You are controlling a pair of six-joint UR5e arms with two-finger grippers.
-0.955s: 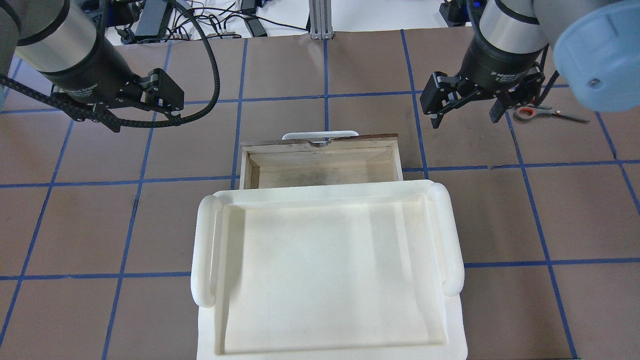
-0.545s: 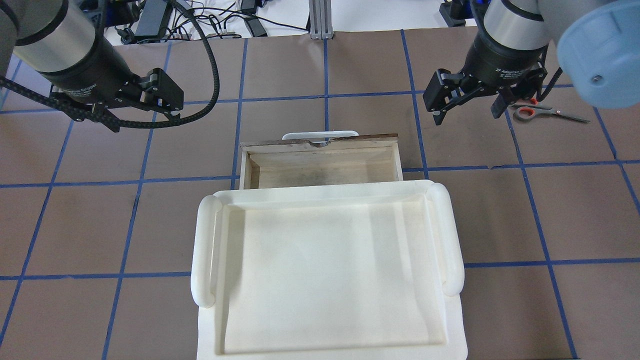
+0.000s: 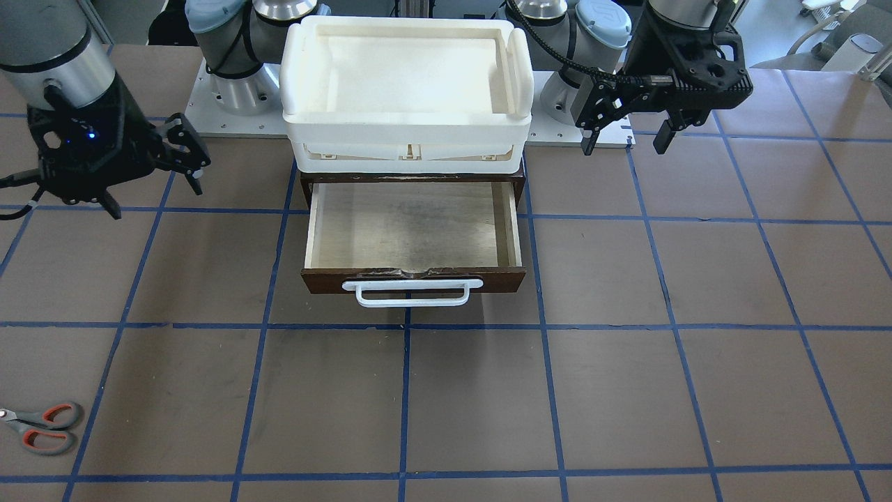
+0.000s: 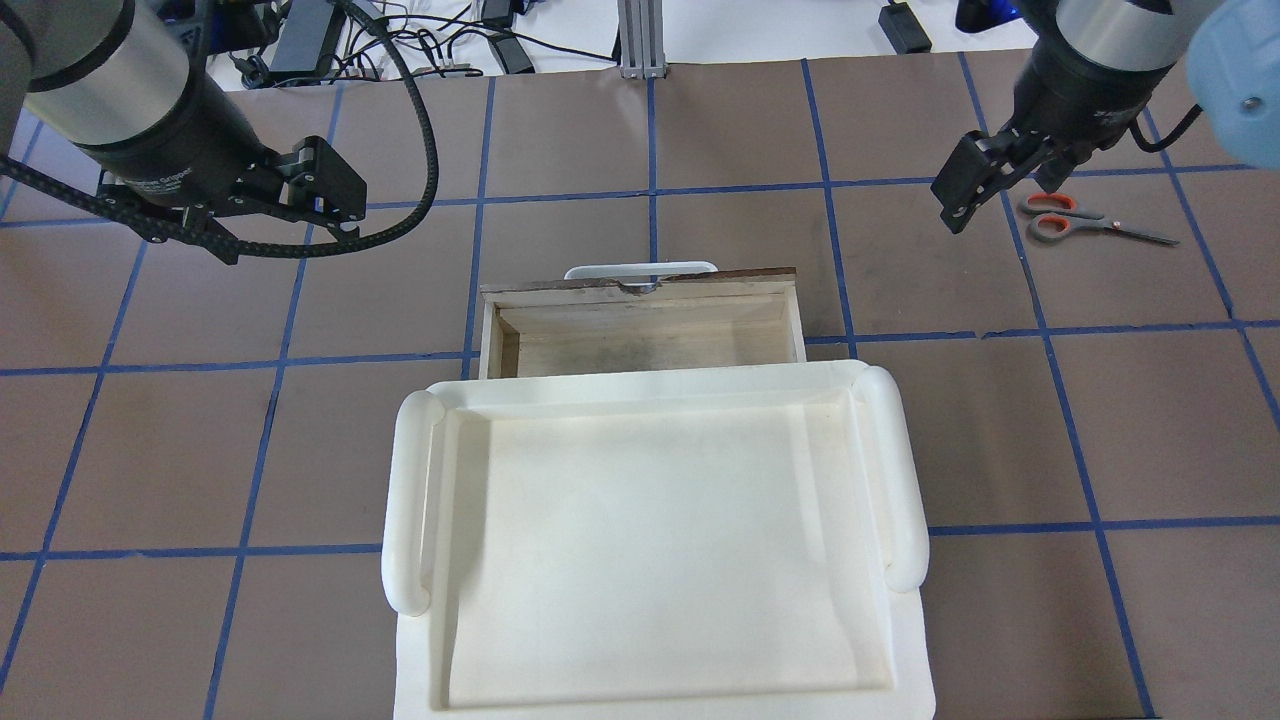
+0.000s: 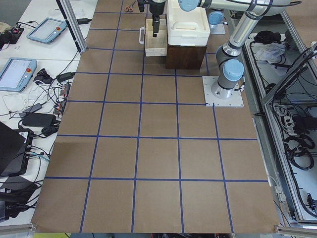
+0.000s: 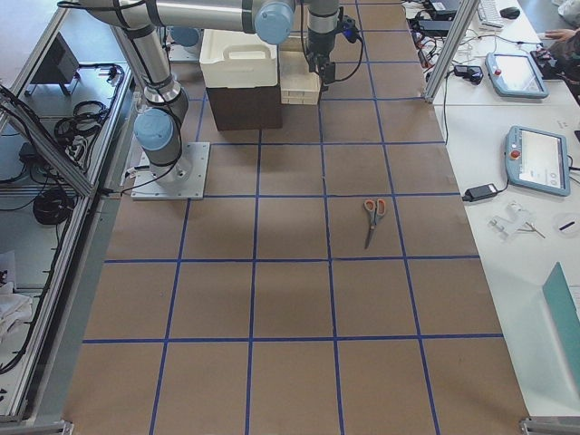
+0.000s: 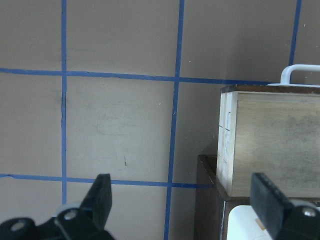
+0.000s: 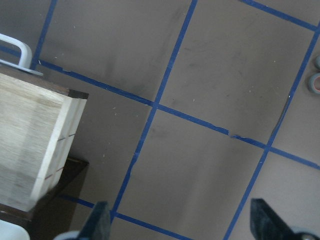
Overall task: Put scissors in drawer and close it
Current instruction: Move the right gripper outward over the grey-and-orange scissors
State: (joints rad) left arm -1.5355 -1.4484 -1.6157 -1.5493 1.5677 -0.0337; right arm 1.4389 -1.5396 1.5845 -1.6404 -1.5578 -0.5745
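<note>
The scissors lie flat on the table at the far right, grey handles lined orange-red; they also show in the front view and the right side view. The dark brown drawer is pulled open and empty, its pale inside bare in the front view, with its white bar handle in front. My right gripper is open and empty, held above the table just left of the scissors' handles. My left gripper is open and empty, left of the drawer.
A white plastic bin sits on top of the dark cabinet above the drawer. Cables and power bricks lie past the table's far edge. Blue tape lines grid the brown table.
My right gripper has moved to the right and away, toward the scissors, and turned about its wrist. The left arm, the drawer and the scissors have not moved.
</note>
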